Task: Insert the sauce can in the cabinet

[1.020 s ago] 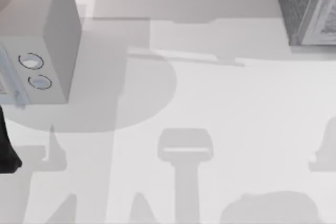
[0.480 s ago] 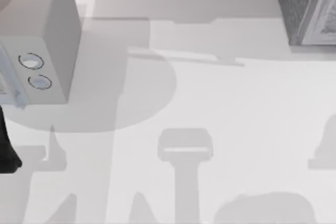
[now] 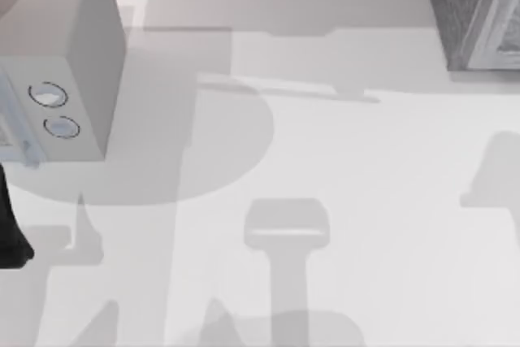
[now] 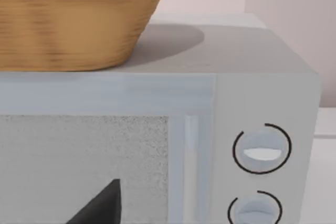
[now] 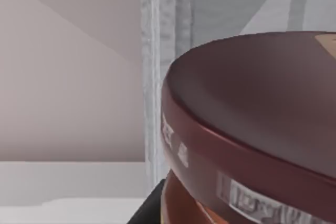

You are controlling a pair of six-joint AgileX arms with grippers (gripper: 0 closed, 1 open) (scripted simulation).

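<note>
The sauce can (image 5: 252, 129) sits very close in the right wrist view, showing its dark maroon lid and an orange-red body below. One dark finger (image 5: 151, 205) of my right gripper lies against its side, so the gripper is shut on the can. Just behind the can stands the cabinet's pale grey framed front (image 5: 163, 51). In the top view the cabinet (image 3: 471, 14) is at the far right corner, with dark speckled sides. My left arm (image 3: 10, 233) is parked at the left edge. A dark tip of my left gripper (image 4: 100, 208) faces the microwave.
A pale grey microwave (image 3: 81, 54) with two round dials stands at the far left of the white table (image 3: 366, 168). A wicker basket (image 4: 73, 19) rests on the microwave's top (image 4: 236, 51). Arm shadows lie across the middle and right of the table.
The shadow at the table's right edge has moved up toward the cabinet, and the one along the lower edge has slid left. The left arm has stayed put.
</note>
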